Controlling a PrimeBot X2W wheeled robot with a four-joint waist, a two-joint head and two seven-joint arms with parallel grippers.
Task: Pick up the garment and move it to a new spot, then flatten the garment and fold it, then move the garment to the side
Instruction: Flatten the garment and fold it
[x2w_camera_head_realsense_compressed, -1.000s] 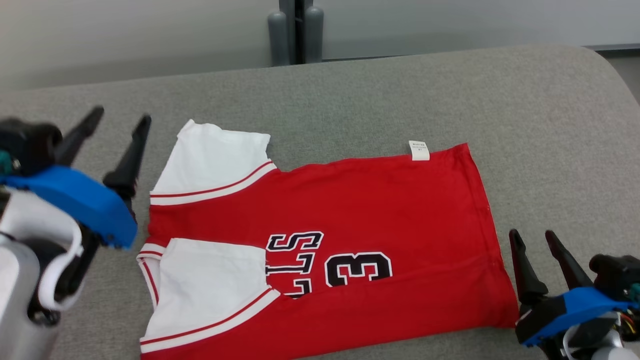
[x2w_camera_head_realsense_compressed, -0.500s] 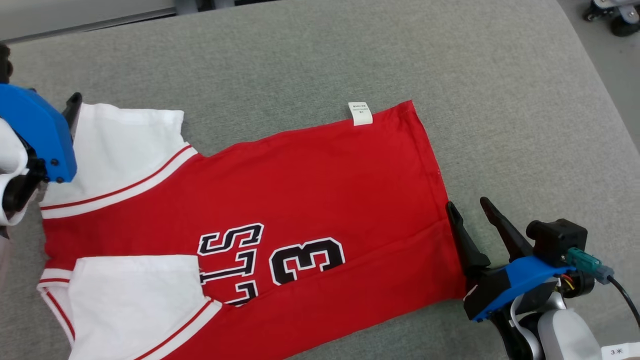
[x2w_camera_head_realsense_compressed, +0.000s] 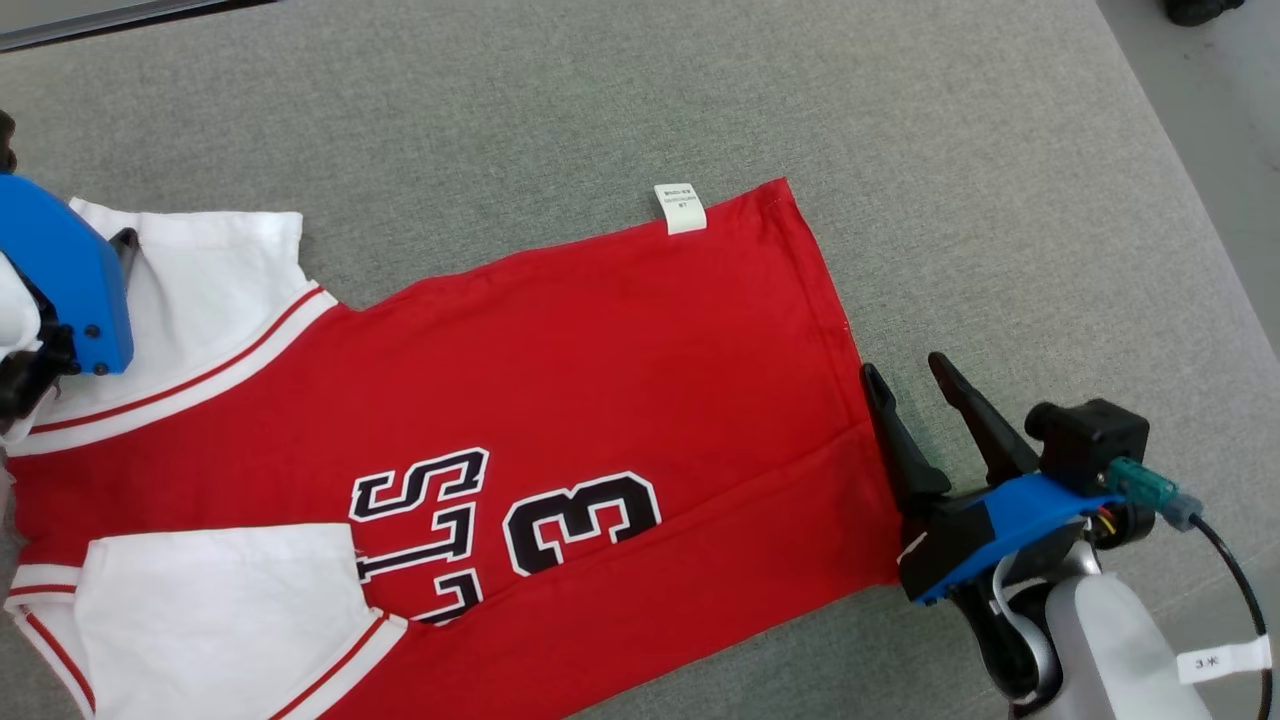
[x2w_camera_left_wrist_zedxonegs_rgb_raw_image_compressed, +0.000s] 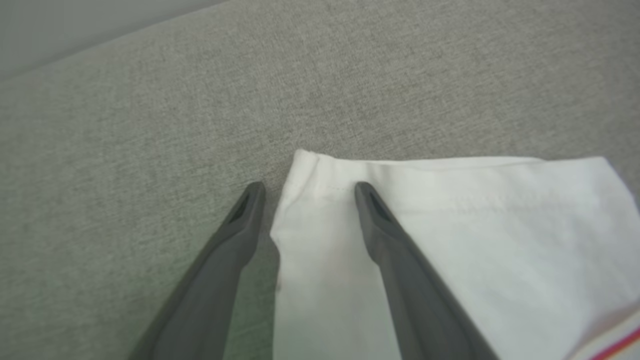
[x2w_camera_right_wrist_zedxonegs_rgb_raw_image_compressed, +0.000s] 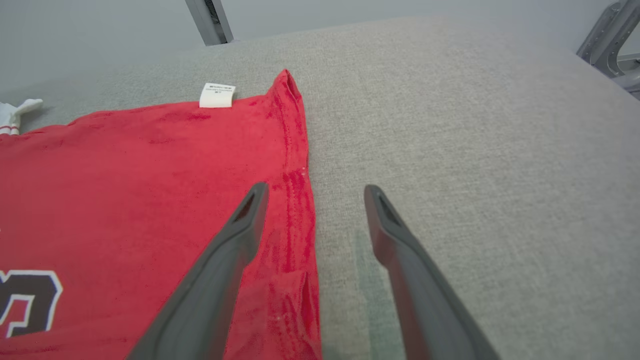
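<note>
I judge that I am part way in. The garment (x2w_camera_head_realsense_compressed: 560, 400) lies spread on the grey padded top (x2w_camera_head_realsense_compressed: 500, 100), so the pick-and-move step and most of the flattening look done. Most of the folding and the final shift to the side are left.

I take the white label (x2w_camera_head_realsense_compressed: 680, 208) as my mark. It sticks out from the garment's far long edge, and the body runs from it toward me and away to my left. It is a red jersey with white sleeves trimmed in red stripes, with black, white-edged lettering (x2w_camera_head_realsense_compressed: 500, 530) on the front. The body lies fairly smooth, with one long crease running from the hem (x2w_camera_head_realsense_compressed: 830, 300) toward the lettering. The hem begins at the corner just beside the label. The near sleeve (x2w_camera_head_realsense_compressed: 220, 600), well apart from the label, is turned in over the body and covers part of the lettering. To me that reads as a first fold. The far sleeve (x2w_camera_head_realsense_compressed: 200, 290) lies spread flat, at the end of the jersey away from the label.

My right gripper (x2w_camera_head_realsense_compressed: 906, 363) sits at the hem, on my side of the label. Its fingers are spread wide and hold nothing, one over red cloth and one over bare grey. My left gripper (x2w_camera_left_wrist_zedxonegs_rgb_raw_image_compressed: 310, 186) is at the far sleeve's outer corner, well apart from the label. It too is wide and empty, with the sleeve's edge between its fingers.
</note>
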